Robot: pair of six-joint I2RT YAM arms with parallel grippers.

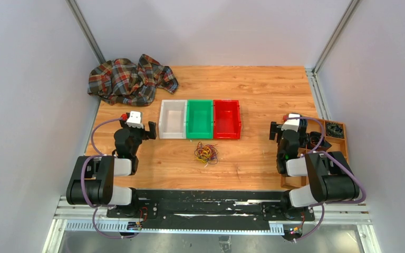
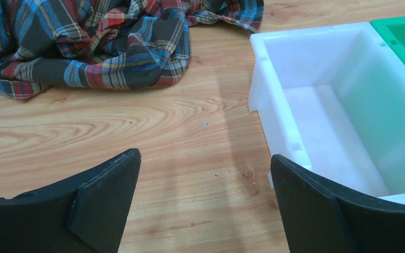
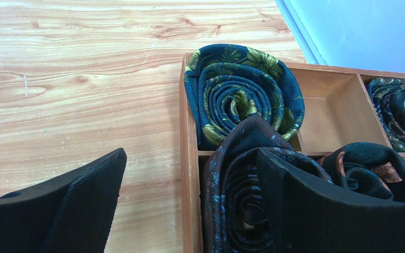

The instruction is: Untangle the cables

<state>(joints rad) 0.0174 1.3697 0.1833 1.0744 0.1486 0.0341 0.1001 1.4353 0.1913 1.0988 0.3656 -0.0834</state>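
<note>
The cables (image 1: 206,153) lie in one small tangled bunch of thin yellow-orange, dark red and dark loops on the wooden table, just in front of the green bin, seen only in the top view. My left gripper (image 1: 135,128) hovers to the left of the bunch, beside the white bin; in the left wrist view the left gripper (image 2: 205,158) is open over bare wood. My right gripper (image 1: 289,129) hangs far to the right, at the edge of a wooden tray; in the right wrist view the right gripper (image 3: 190,153) is open with nothing between its fingers.
A white bin (image 1: 163,121), a green bin (image 1: 200,103) and a red bin (image 1: 227,103) stand side by side behind the bunch. A plaid cloth (image 1: 129,80) is heaped at the back left. The wooden tray (image 3: 190,174) at the right holds rolled ties (image 3: 242,92).
</note>
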